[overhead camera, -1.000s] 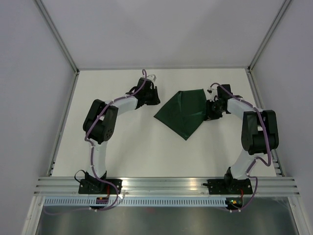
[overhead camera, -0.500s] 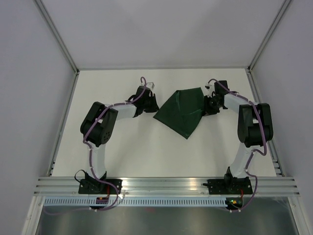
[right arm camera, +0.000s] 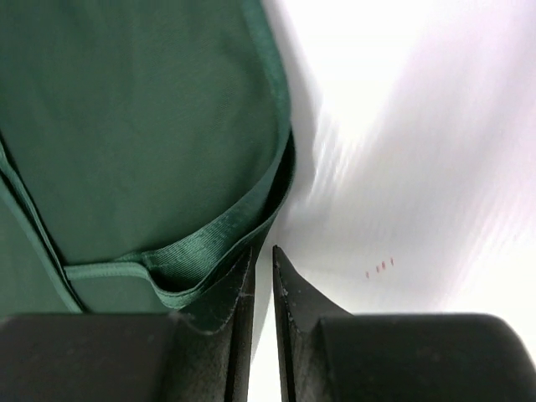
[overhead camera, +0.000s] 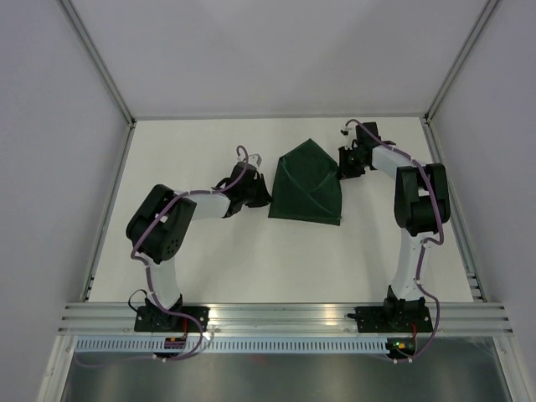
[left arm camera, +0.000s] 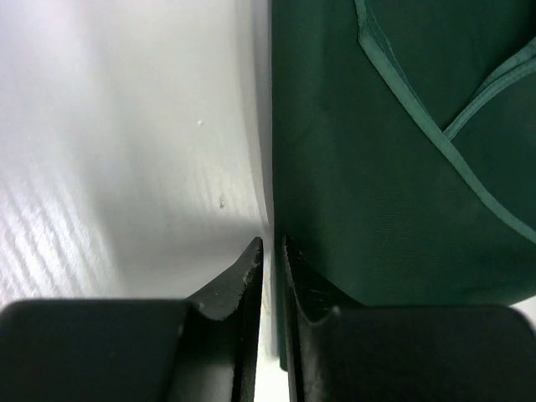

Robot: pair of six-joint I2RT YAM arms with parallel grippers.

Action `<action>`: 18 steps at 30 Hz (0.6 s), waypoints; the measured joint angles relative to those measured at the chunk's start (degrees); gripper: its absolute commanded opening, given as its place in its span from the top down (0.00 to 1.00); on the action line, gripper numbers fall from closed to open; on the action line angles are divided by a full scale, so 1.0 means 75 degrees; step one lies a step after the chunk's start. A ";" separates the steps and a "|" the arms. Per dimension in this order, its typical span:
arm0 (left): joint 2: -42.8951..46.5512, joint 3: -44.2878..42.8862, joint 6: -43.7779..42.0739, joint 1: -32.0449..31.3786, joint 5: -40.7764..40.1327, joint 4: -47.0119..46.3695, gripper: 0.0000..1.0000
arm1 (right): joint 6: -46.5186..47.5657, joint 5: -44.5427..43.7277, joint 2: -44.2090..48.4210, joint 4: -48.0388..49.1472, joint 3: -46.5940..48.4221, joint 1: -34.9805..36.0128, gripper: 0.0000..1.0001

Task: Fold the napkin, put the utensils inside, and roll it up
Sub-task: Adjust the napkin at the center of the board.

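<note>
You are clenching the left gripper (left arm camera: pixel 270 244) on one edge of the napkin (left arm camera: pixel 377 167), the cloth lying right of its fingertips. You are clenching the right gripper (right arm camera: pixel 262 251) on the opposite edge, the cloth lying left. Tension both sides equally, avoiding wrinkling.

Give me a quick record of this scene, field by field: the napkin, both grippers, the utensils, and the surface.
napkin: dark green, folded with overlapping layers, lying between the two grippers
left gripper: fingers nearly together, pinching the napkin's left edge
right gripper: fingers nearly together at the napkin's hemmed right edge
utensils: not seen in any view
table: white
</note>
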State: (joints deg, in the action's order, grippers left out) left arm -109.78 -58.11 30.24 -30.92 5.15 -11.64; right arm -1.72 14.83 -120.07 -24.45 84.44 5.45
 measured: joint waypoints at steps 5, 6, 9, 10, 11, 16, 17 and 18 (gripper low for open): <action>0.0358 0.0405 0.0093 -0.0012 -0.0254 0.0038 0.74 | -0.0032 -0.0050 -0.0321 -0.0006 0.0478 0.0061 0.80; 0.0402 0.0408 0.0096 -0.0012 -0.0318 0.0117 0.73 | -0.0035 -0.0079 -0.0358 -0.0026 0.0554 0.0064 0.79; 0.0557 0.0408 0.0090 -0.0009 -0.0557 0.0417 0.67 | -0.0026 -0.0227 -0.0399 -0.0067 0.0656 0.0082 0.75; 0.0635 0.0405 0.0087 -0.0009 -0.0653 0.0551 0.65 | -0.0026 -0.0294 -0.0399 -0.0090 0.0664 0.0087 0.74; 0.0731 0.0399 0.0085 -0.0003 -0.0708 0.0694 0.64 | -0.0012 -0.0350 -0.0396 -0.0108 0.0673 0.0087 0.73; 0.1285 0.0192 0.0038 0.0079 -0.0924 0.1256 0.58 | 0.0227 -0.0632 -0.0192 -0.0227 0.0606 0.0073 0.66; 0.1408 0.0082 0.0012 0.0117 -0.0950 0.1405 0.57 | 0.0341 -0.0647 -0.0064 -0.0268 0.0560 0.0052 0.64; 0.1510 -0.0064 -0.0023 0.0149 -0.0973 0.1539 0.57 | 0.0466 -0.0641 0.0085 -0.0341 0.0542 0.0026 0.63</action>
State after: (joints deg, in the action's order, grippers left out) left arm -98.45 -58.59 30.06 -29.80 -2.15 -0.10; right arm 1.78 10.02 -119.44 -27.00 88.51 5.65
